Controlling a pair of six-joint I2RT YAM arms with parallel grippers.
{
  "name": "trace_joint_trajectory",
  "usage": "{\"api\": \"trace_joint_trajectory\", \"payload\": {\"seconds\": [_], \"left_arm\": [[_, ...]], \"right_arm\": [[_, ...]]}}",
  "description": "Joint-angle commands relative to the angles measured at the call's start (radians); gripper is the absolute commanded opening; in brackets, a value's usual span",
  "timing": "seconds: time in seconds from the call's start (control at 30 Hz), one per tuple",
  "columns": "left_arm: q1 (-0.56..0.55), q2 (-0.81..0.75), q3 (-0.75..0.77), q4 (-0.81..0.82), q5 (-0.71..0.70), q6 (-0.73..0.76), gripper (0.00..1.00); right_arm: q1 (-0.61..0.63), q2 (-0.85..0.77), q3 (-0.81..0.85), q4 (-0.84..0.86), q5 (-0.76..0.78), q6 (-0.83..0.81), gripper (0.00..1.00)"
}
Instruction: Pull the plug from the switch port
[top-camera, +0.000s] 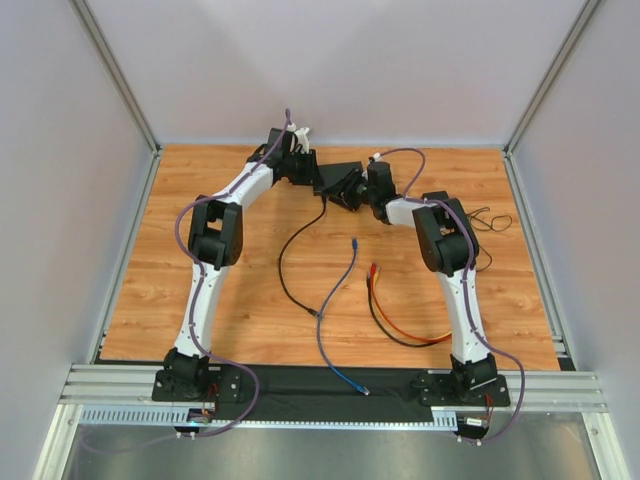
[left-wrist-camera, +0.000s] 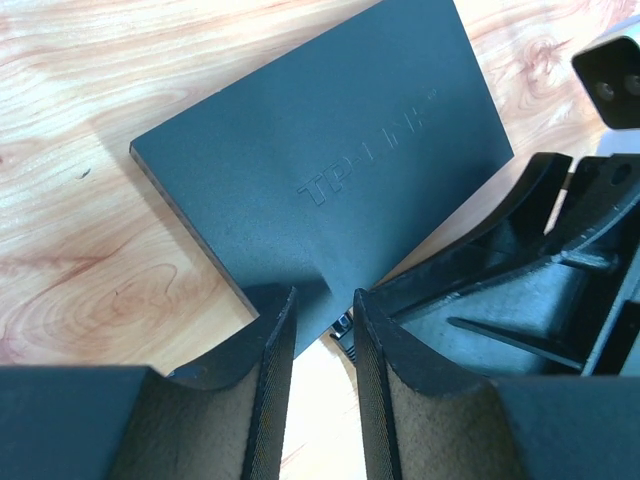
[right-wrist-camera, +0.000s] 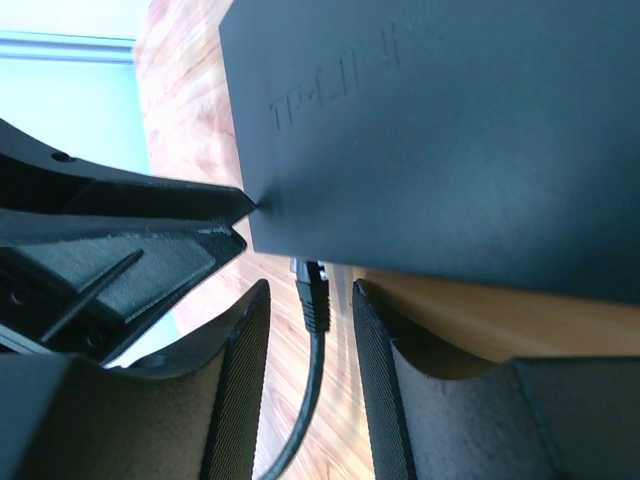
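Observation:
The switch (top-camera: 338, 180) is a flat black box at the back centre of the table, and it looks tilted. It also shows in the left wrist view (left-wrist-camera: 330, 150) and the right wrist view (right-wrist-camera: 450, 130). A black plug (right-wrist-camera: 313, 295) sits in a port on its long side, and the black cable (top-camera: 287, 250) trails toward me. My right gripper (right-wrist-camera: 308, 292) is open; its fingers flank the plug with a gap on both sides. My left gripper (left-wrist-camera: 325, 300) is open at the switch's near corner, its tips touching the switch; the plug (left-wrist-camera: 345, 325) peeks between them.
A blue cable (top-camera: 340, 290) and an orange cable (top-camera: 385, 320) lie loose on the wooden table. A thin black wire (top-camera: 490, 222) lies at the right. Grey walls enclose the table on three sides. The two grippers (top-camera: 335, 185) are close together.

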Motion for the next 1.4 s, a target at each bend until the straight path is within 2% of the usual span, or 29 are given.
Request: {"api": "trace_joint_trajectory", "payload": {"seconds": [0.0, 0.33, 0.73, 1.0, 1.37], "left_arm": [[-0.001, 0.008, 0.018, -0.039, 0.000, -0.012, 0.37], [-0.001, 0.005, 0.007, -0.030, 0.005, -0.012, 0.36], [-0.001, 0.002, -0.007, -0.024, 0.008, -0.018, 0.35], [-0.001, -0.001, -0.017, -0.022, 0.010, -0.015, 0.34], [-0.001, 0.000, -0.022, -0.021, 0.017, -0.018, 0.33]], "right_arm": [[0.017, 0.034, 0.032, 0.018, 0.011, 0.022, 0.40], [0.022, 0.040, 0.021, 0.012, 0.064, 0.036, 0.31], [0.025, 0.051, 0.032, -0.003, 0.110, 0.085, 0.32], [0.032, 0.071, 0.066, -0.086, 0.155, 0.134, 0.30], [0.032, 0.094, 0.106, -0.147, 0.140, 0.126, 0.04]]}}
